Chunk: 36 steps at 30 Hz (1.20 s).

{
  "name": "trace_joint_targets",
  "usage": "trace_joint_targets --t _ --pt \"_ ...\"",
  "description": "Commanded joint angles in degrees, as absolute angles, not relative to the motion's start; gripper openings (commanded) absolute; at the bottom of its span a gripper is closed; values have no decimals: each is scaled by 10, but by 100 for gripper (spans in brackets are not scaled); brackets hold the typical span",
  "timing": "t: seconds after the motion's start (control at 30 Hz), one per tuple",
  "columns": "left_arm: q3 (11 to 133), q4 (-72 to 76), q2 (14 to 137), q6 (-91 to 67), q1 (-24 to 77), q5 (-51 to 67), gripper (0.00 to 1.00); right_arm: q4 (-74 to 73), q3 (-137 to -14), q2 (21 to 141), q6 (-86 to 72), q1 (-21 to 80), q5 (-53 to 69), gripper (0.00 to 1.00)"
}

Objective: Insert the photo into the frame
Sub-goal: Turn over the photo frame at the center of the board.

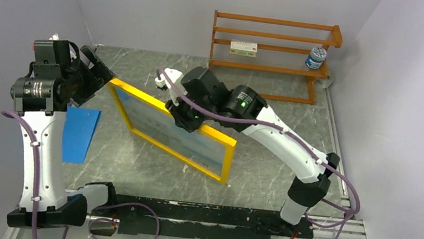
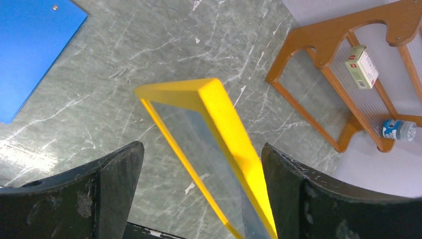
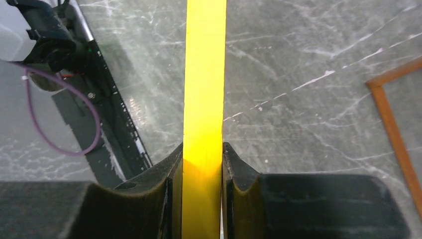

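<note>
Frame [image 1: 229, 158] stands tilted over the middle of the table [image 1: 264, 174], yellow face toward the near edge, with the photo [image 1: 180, 137] showing pale blue inside it. Near the left edge, a blue sheet [image 1: 79, 134] lies flat. Left gripper [image 2: 201, 154]: fingers spread wide, the frame's far-left corner between them; contact with the right finger cannot be determined. Right gripper [image 3: 202, 164]: fingers pressed onto the frame's far long edge, pinching it. At the far right corner stands a wooden shelf rack [image 1: 264, 68] carrying a small box [image 1: 243, 48] and a bottle [image 1: 315, 57].
</note>
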<state>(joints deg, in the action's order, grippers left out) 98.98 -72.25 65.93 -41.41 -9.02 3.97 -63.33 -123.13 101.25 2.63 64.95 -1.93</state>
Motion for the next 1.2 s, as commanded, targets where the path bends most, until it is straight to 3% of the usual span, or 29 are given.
trace_joint_targets --t 0.0,0.47,0.9,1.03,1.17 --pt "941 -677 643 -398 -91 6 93 -530 -1184 949 23 586 108 0" --pt "761 -542 670 -315 -94 140 93 -322 -952 925 -76 319 529 0" --pt "796 -454 856 -221 -96 221 90 -276 -945 1040 -85 229 610 3" --pt "821 -438 914 -194 -96 234 89 -256 -946 1076 -100 219 611 18" --pt "819 -390 951 -170 -98 235 91 -183 -899 1088 -143 215 616 23"
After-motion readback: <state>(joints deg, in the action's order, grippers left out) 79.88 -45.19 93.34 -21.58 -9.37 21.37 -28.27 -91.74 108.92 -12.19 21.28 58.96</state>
